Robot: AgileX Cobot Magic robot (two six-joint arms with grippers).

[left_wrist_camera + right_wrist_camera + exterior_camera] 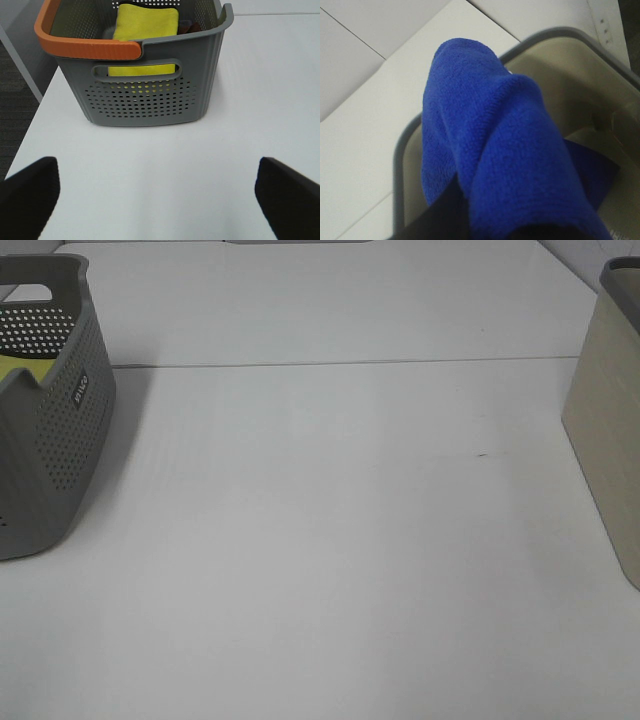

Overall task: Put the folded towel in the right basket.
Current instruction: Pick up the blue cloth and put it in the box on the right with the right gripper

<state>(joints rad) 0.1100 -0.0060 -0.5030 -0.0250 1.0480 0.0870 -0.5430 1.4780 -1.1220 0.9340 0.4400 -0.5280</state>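
The folded towel (pixel 490 145) is deep blue and fills the right wrist view. My right gripper (pixel 487 227) is shut on it, only dark finger parts showing under the cloth, and holds it above the open top of the right basket (pixel 399 150), a beige bin with a grey rim. That basket (pixel 605 410) stands at the right edge of the exterior high view, where neither gripper nor the towel shows. My left gripper (pixel 157 200) is open and empty, high over the table in front of the left basket (pixel 150 105).
The left grey perforated basket (pixel 60 440) with an orange handle (pixel 85 47) holds a folded yellow towel (pixel 145 22) and a darker item behind it. A table seam (pixel 350 363) runs across the white table. The table's left edge (pixel 30 120) drops to the floor.
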